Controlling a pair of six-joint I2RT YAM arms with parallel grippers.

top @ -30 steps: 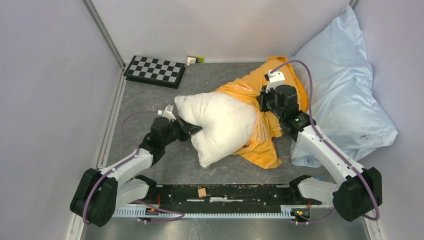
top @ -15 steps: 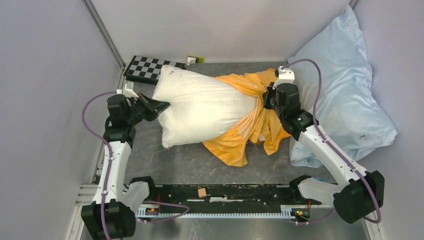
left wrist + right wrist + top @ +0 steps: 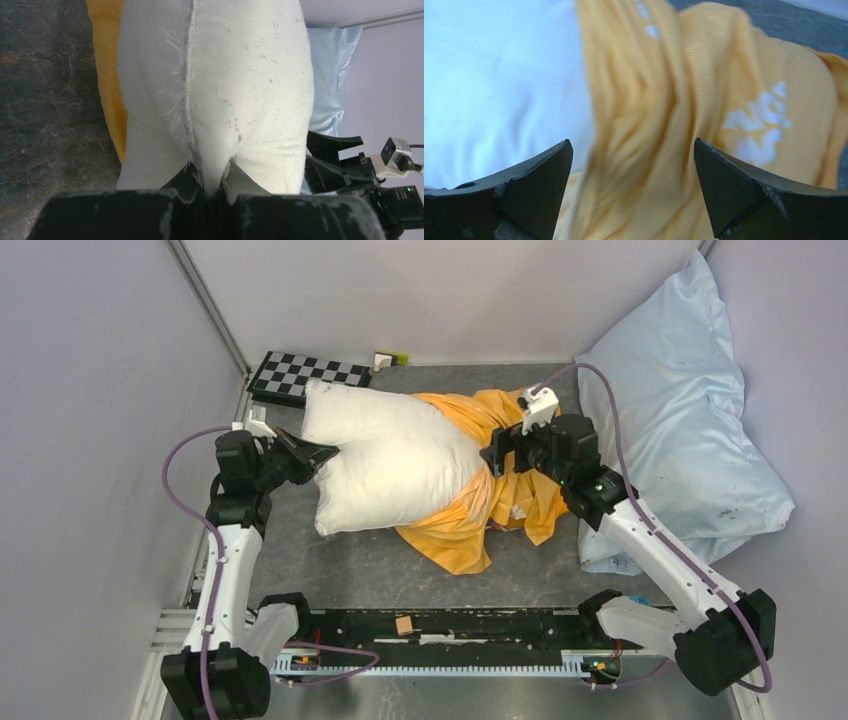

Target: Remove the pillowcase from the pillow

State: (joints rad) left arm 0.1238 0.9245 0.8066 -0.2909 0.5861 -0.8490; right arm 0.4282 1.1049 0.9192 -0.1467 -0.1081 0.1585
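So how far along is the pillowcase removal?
Done: most of the pillow is bare white. In hand: left gripper clamps the pillow's seam; right gripper is open astride the orange pillowcase. Left: it covers the pillow's right end and must slide off.

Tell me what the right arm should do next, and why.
Probably shut the right gripper on the bunched pillowcase. Its jaws stand open with orange fabric between them, while the left gripper is shut on the seam edge of the pillow. The other end looks tucked in the case, so both arms need a hold to pull apart.
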